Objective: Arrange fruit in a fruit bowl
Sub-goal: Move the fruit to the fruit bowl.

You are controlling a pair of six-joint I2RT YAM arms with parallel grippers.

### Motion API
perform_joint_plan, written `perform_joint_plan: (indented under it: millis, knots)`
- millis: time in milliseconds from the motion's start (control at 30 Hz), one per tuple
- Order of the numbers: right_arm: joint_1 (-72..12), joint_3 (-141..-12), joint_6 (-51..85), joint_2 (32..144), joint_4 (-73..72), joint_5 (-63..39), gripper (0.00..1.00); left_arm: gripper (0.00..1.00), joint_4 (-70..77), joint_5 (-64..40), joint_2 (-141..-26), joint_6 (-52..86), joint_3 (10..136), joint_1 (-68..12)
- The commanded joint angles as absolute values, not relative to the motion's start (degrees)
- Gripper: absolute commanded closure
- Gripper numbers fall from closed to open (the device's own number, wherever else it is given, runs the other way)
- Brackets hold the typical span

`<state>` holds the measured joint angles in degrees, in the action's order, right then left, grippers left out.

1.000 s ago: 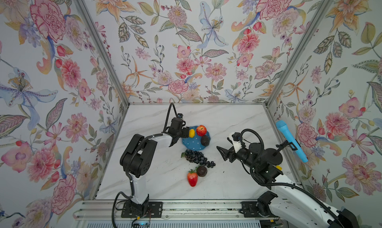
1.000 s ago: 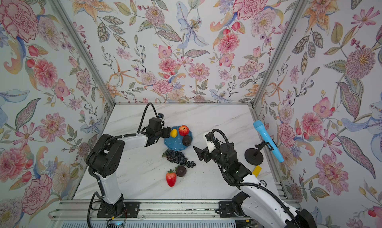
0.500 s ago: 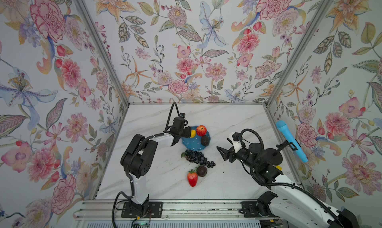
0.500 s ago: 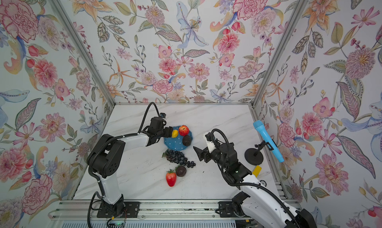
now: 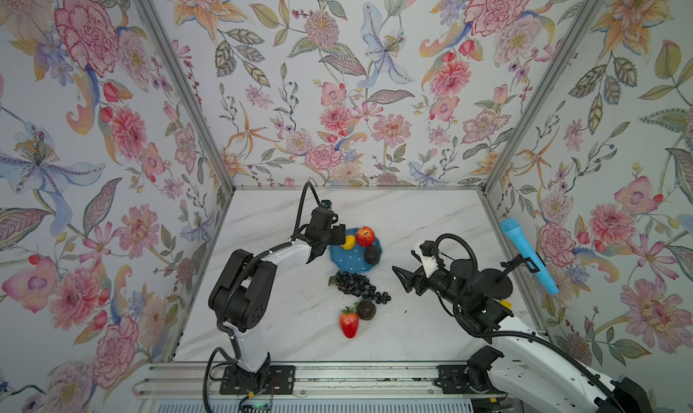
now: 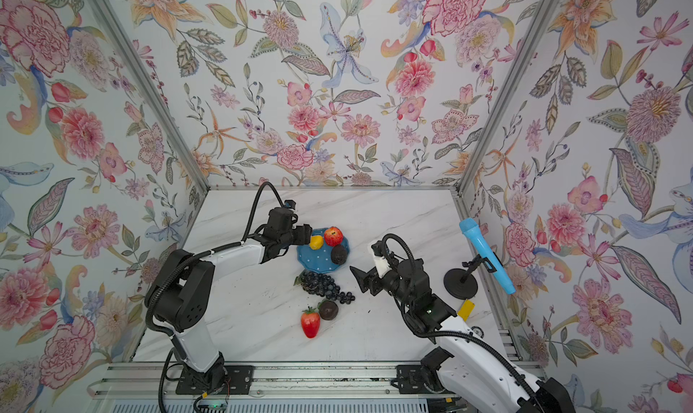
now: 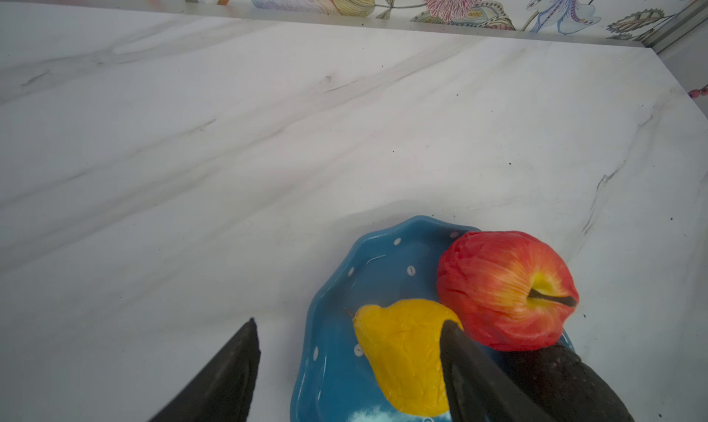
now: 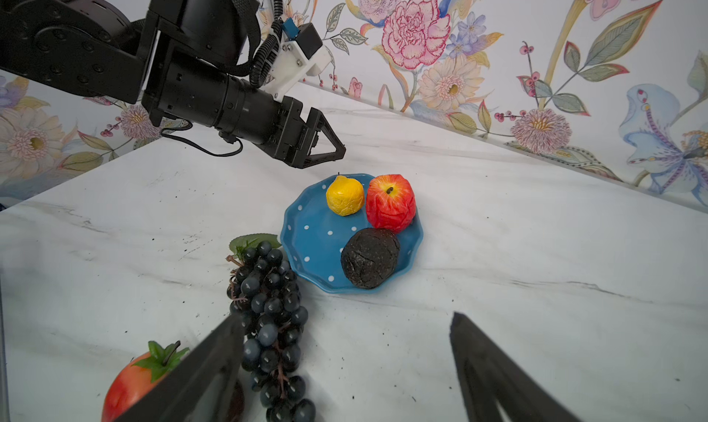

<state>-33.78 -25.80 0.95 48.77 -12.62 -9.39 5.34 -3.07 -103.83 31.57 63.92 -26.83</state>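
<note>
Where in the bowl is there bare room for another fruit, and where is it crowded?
The bowl is bare toward the grapes, between the yellow fruit and the avocado. The opposite side is crowded: yellow fruit, apple, avocado, with the left gripper open near them.

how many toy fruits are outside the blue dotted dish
3, on the marble tabletop: dark grape bunch beside the blue polka-dot dish, round dark brown fruit nearer the robot, red strawberry next to it. None looks hidden.
</note>
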Motion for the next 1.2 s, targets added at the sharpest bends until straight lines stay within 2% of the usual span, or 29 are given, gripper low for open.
perform_joint_plan:
  millis: [0, 200, 600, 867, 1167]
  knots:
    - [-34.3, -26.3, 1.6, 49.4, -12.5, -8.8, 0.15, 0.27, 3.3, -6.7, -104.9, 38.3, 66.2, -27.2]
    - [-34.5, -26.3, 1.7, 49.2, -12.3, -8.8, 0.15, 0.37, 3.5, -11.5, -108.3, 44.0, 68.5, -25.8]
    - [-34.7, -25.5, 2.0, 47.8, -11.8, -8.5, 0.15, 0.51, 3.3, -10.6, -112.9, 46.3, 70.5, -23.8]
    - [-34.8, -25.4, 2.1, 48.1, -11.9, -8.6, 0.15, 0.67, 5.3, -11.8, -113.6, 47.3, 69.9, -23.3]
    - [-34.9, -25.4, 2.3, 48.3, -12.1, -8.6, 0.15, 0.74, 6.9, -13.5, -114.2, 48.2, 69.1, -22.6]
